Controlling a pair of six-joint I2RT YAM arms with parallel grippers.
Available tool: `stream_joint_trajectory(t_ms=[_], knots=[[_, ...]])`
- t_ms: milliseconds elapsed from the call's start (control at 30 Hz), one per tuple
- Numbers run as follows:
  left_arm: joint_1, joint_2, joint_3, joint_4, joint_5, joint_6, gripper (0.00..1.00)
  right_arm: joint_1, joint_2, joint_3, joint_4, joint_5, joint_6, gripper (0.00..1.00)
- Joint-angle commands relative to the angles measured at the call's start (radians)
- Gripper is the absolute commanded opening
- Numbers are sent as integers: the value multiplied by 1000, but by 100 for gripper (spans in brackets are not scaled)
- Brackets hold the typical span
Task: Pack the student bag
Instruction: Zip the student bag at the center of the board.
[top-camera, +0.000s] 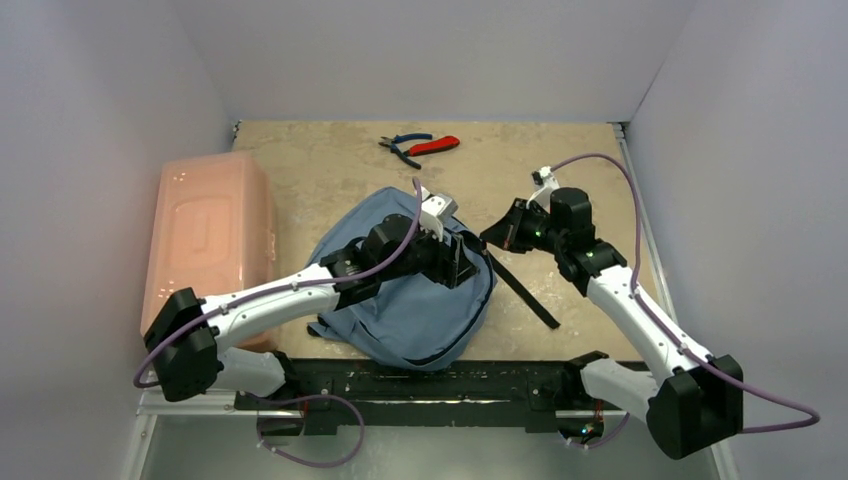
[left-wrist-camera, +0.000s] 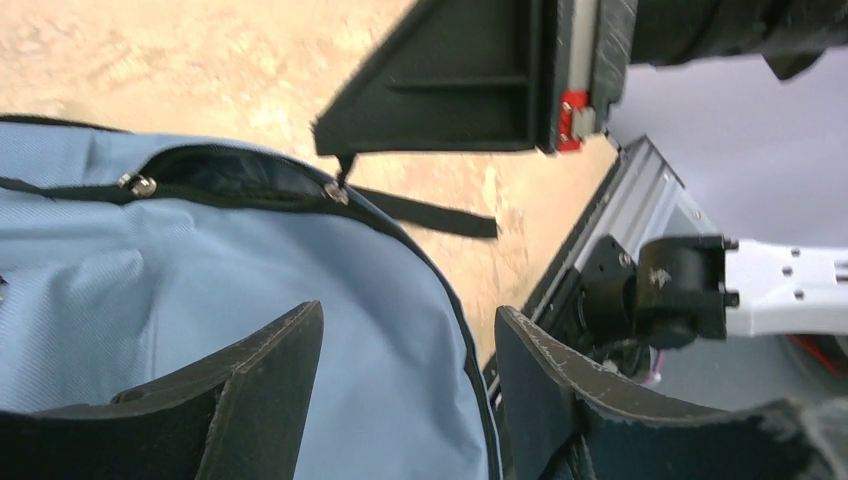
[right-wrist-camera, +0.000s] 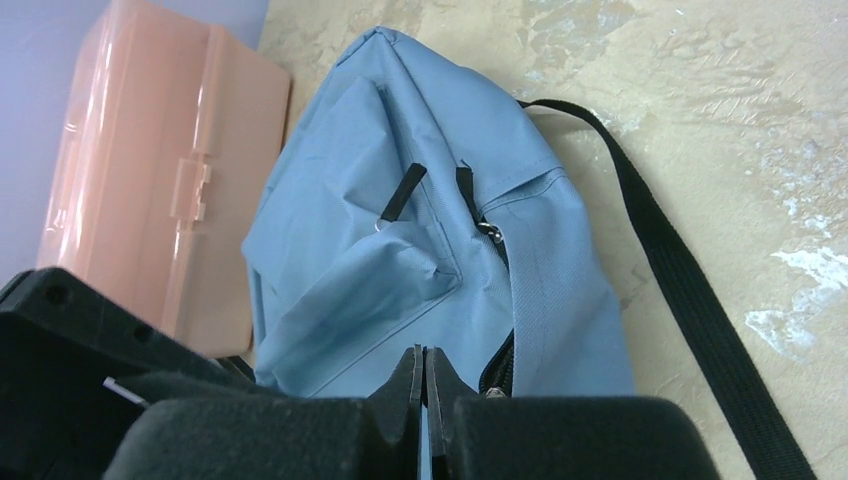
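Note:
The student bag (top-camera: 410, 310) is a grey-blue backpack lying flat in the middle of the table, also in the right wrist view (right-wrist-camera: 400, 260). Its main zip is parted into a dark slit (left-wrist-camera: 220, 172) between two sliders. My left gripper (left-wrist-camera: 408, 335) is open just above the bag's fabric (left-wrist-camera: 200, 290), astride its dark-trimmed right edge and holding nothing; from above it sits over the bag's right side (top-camera: 462, 262). My right gripper (right-wrist-camera: 423, 352) is shut at the bag's upper right edge (top-camera: 490, 236). A short black zip pull (left-wrist-camera: 345, 172) runs taut from one slider up into its jaws.
A translucent pink box (top-camera: 210, 235) stands against the left wall, close to the bag. Red-and-blue pliers (top-camera: 420, 146) lie at the back of the table. A black strap (top-camera: 525, 292) trails off the bag to the right. The arms' black mounting rail (top-camera: 430, 385) runs along the near edge.

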Motion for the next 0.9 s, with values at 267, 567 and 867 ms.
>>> stream_joint_trajectory(t_ms=[267,567,867], knots=[[20,151,-4,323,-60,5,49,0,-73,-10,98,-67,165,0],[20,246,3,457,-160,45,47,-1,-73,-10,102,-87,189,0],[18,276,17,502,-205,79,27,1,-80,-25,103,-98,209,0]])
